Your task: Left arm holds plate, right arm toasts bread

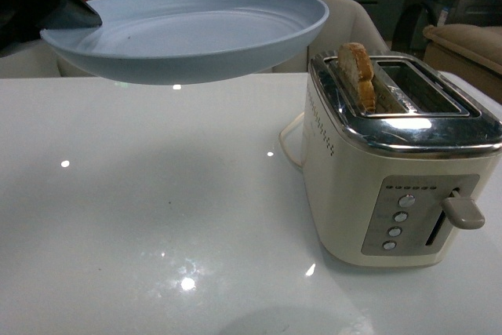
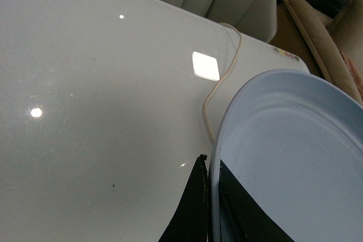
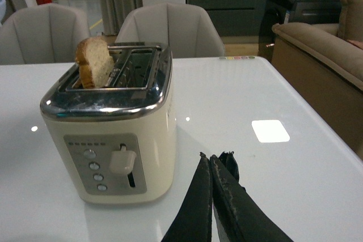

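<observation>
Left gripper (image 2: 214, 196) clamped on rim of plate (image 1: 188, 29), held aloft to left of toaster (image 1: 345, 194); bread (image 1: 357, 72) stands proud in one slot, lever (image 1: 463, 211) seemingly up; right gripper (image 3: 212, 165), pinched closed and empty nearby, probably presses lever next.

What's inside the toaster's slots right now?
One bread slice stands in one slot of the toaster, its top sticking out. The other slot looks empty. The slice's lower part is hidden inside the slot.
</observation>
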